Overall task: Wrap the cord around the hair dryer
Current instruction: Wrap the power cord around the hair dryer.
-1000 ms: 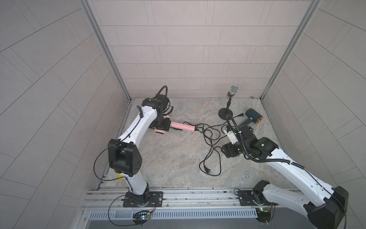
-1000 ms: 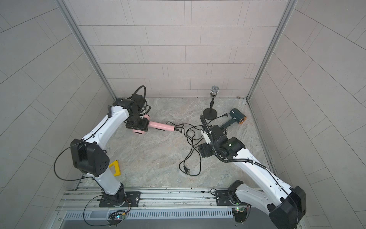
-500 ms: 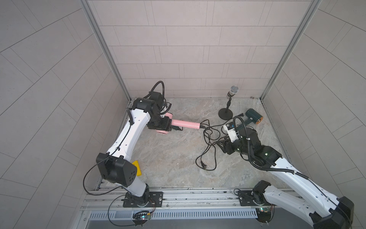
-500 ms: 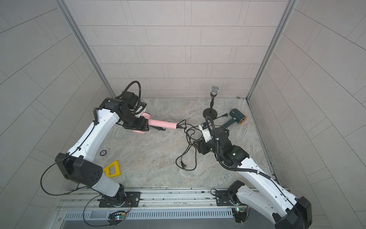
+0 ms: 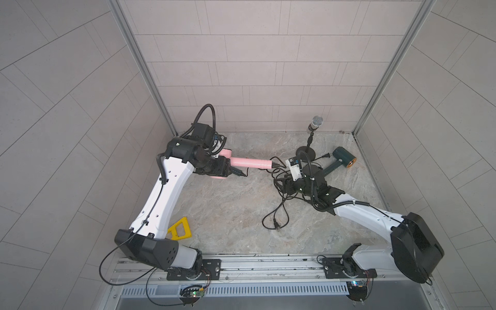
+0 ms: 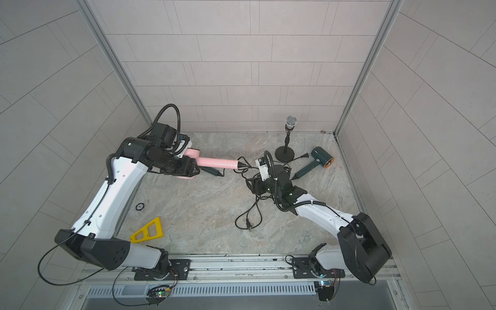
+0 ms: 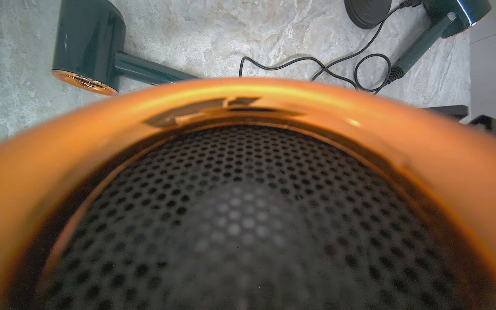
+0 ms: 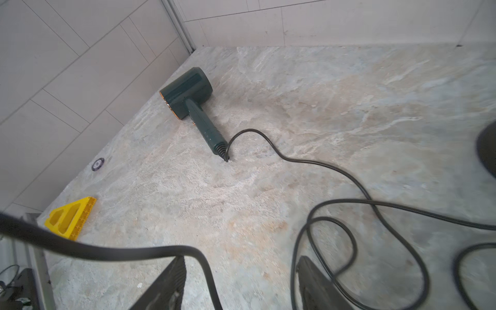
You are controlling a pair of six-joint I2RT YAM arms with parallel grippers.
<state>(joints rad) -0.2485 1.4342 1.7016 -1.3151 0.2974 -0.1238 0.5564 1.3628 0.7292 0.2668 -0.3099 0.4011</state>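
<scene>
Both top views: left gripper point(image 5: 228, 170) clamps pink dryer point(image 5: 249, 161). Only right-wrist view reveals right gripper point(image 8: 241, 260) parted, cord point(image 8: 150, 252) loose between.

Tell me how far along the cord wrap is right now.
Done: the left gripper is shut on the pink hair dryer, its handle sticking out sideways. In hand: the right gripper hangs open over the loose cord, a strand passing between its fingers, unclamped. Left: all the wrapping; the handle is bare and the plug lies on the table.
</scene>
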